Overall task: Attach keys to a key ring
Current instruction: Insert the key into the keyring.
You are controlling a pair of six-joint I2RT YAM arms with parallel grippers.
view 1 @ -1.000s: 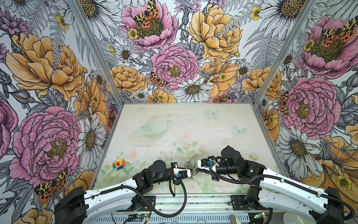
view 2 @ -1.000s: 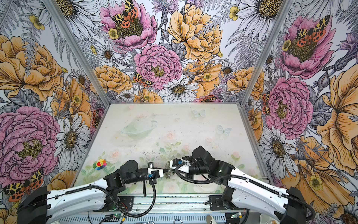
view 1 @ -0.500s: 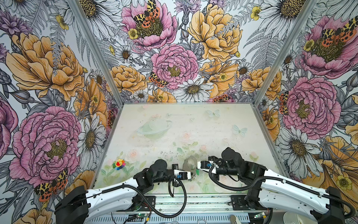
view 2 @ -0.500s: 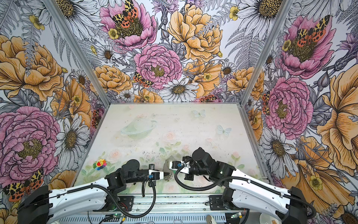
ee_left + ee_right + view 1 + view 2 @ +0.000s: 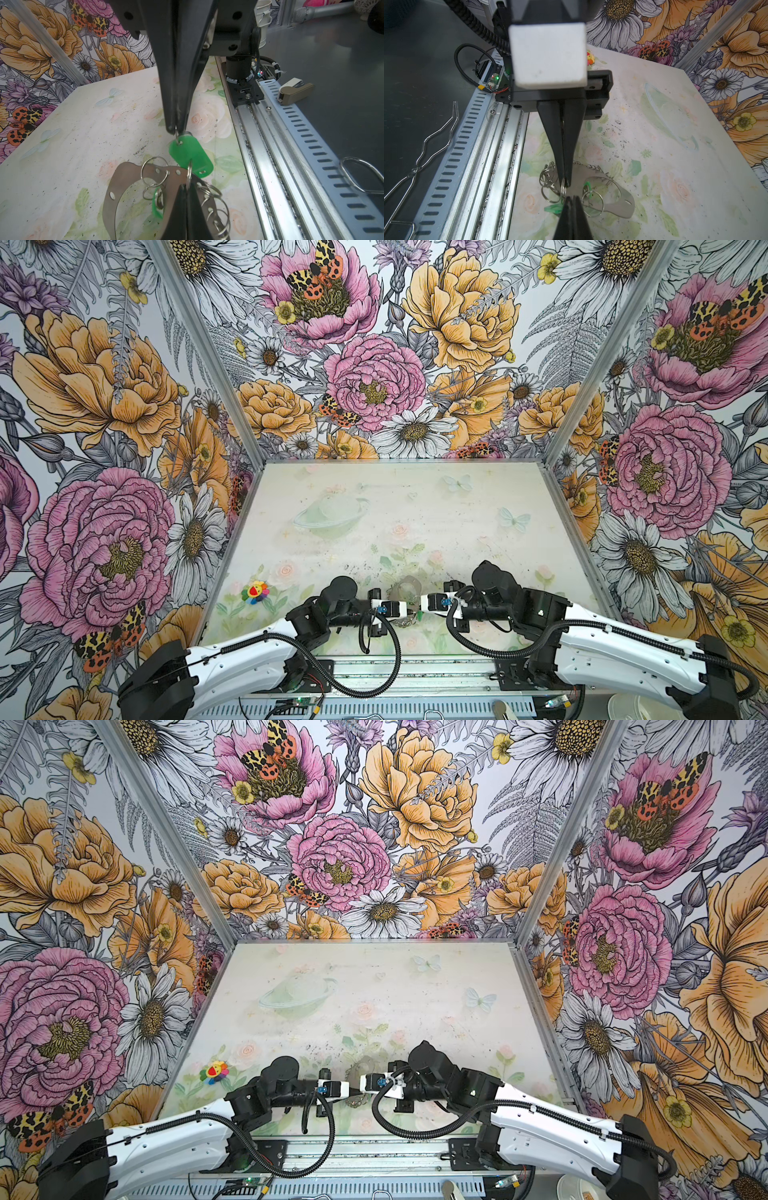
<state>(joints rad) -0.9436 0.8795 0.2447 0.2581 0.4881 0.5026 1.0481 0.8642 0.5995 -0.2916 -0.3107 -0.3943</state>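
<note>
The key ring, a grey horseshoe plate edged with silver wire rings, hangs in the air near the table's front edge. My left gripper is shut on one of its wire rings. Tip to tip with it, my right gripper is shut on the small wire loop through the hole of a green tag. That tag hangs tilted between the tips. A second green tag hangs from a ring inside the horseshoe. No keys can be plainly made out.
A small rainbow flower toy lies at the front left. A slotted metal rail runs along the front edge just behind both wrists. Flowered walls close the table on three sides.
Both grippers have stayed nearly tip to tip over the key ring. Each moved only a little. Both stayed shut.
</note>
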